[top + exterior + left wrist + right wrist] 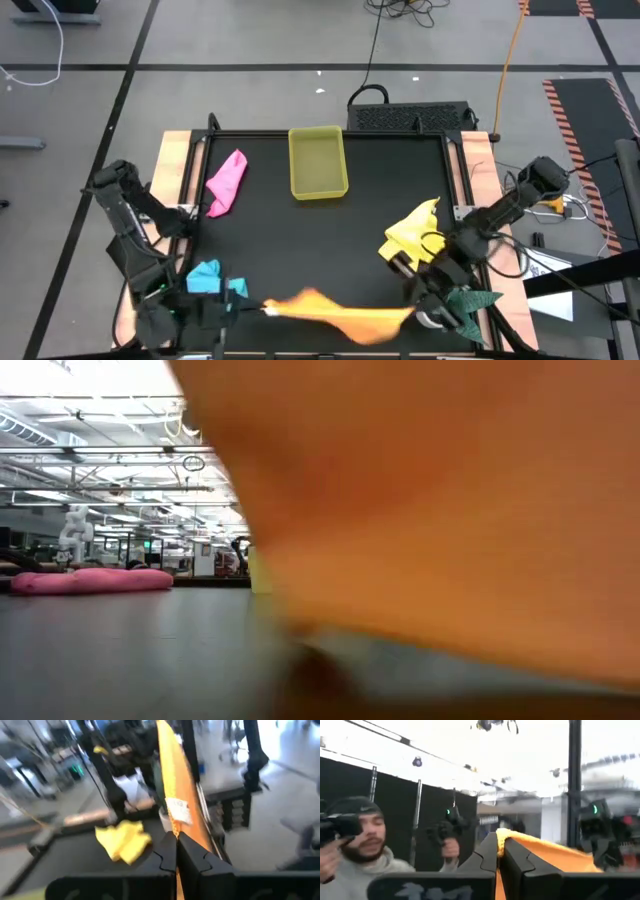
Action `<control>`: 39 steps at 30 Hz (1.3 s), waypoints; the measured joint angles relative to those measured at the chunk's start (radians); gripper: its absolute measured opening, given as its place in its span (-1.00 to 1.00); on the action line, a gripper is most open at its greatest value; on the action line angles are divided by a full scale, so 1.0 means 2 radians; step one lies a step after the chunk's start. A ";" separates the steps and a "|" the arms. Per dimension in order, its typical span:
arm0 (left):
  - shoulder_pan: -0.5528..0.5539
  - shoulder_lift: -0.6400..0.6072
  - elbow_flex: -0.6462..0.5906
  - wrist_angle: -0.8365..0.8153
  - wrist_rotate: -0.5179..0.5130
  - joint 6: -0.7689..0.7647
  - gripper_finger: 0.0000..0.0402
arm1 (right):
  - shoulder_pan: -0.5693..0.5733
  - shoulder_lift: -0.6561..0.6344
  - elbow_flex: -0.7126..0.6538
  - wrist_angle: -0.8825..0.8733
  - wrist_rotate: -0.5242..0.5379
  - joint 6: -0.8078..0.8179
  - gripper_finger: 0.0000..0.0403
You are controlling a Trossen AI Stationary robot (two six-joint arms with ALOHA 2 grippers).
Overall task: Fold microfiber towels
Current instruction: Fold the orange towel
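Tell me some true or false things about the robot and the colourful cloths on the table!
1. Both pincers are pinching the orange towel and holding it stretched between them. True: the left pincer grips one end and the right pincer grips the other.
2. The pink towel is inside the yellow tray. False: it lies on the table to the tray's left.
3. The yellow towel is folded flat. False: it sits crumpled near the right arm.
4. The light blue towel lies near the left arm. True.
5. A person shows beyond the table. True, in the right wrist view.
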 joint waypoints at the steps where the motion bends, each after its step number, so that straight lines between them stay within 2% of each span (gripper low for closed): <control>1: -0.002 0.000 0.000 0.009 -0.024 0.021 -0.98 | 0.006 0.000 0.007 -0.007 0.022 -0.022 -1.00; 3: 0.001 0.000 0.000 0.004 -0.082 0.041 -0.98 | 0.010 -0.004 0.015 -0.033 0.102 -0.075 -1.00; 5: 0.014 0.000 0.000 -0.024 -0.138 0.032 -0.99 | 0.005 -0.006 0.017 -0.058 0.205 -0.121 -1.00; 7: 0.037 0.000 0.000 -0.072 -0.157 0.000 -0.98 | -0.011 -0.005 0.013 -0.091 0.317 -0.159 -1.00; 9: 0.063 0.000 -0.004 -0.126 -0.144 -0.048 -0.98 | -0.030 -0.004 0.004 -0.119 0.406 -0.181 -1.00; 11: 0.094 0.000 -0.015 -0.175 -0.117 -0.101 -0.99 | -0.054 -0.005 -0.009 -0.139 0.447 -0.175 -1.00; 15: 0.147 0.000 -0.059 -0.229 -0.075 -0.187 -0.98 | -0.108 -0.004 -0.049 -0.173 0.448 -0.107 -1.00; 20: 0.186 0.001 -0.114 -0.235 -0.057 -0.217 -0.98 | -0.166 -0.003 -0.099 -0.174 0.401 -0.031 -1.00; 23: 0.189 0.001 -0.119 -0.231 -0.033 -0.224 -0.98 | -0.182 -0.003 -0.113 -0.156 0.346 -0.013 -1.00; 25: 0.181 0.001 -0.117 -0.213 -0.019 -0.219 -0.99 | -0.181 -0.003 -0.115 -0.142 0.288 -0.009 -1.00; 28: 0.158 0.001 -0.107 -0.153 0.006 -0.181 -0.97 | -0.166 -0.005 -0.115 -0.091 0.172 -0.006 -1.00; 31: 0.128 0.001 -0.082 -0.086 0.055 -0.131 -0.98 | -0.141 -0.005 -0.115 -0.011 0.034 0.000 -1.00; 33: 0.107 0.001 -0.067 -0.026 0.086 -0.093 -0.99 | -0.119 -0.005 -0.115 0.064 -0.031 0.019 -1.00; 36: 0.073 0.001 -0.049 0.071 0.108 -0.018 -0.97 | -0.081 -0.005 -0.098 0.158 -0.055 0.079 -1.00; 39: 0.052 0.000 -0.035 0.140 0.092 0.047 -0.98 | -0.048 -0.005 -0.071 0.173 -0.008 0.076 -1.00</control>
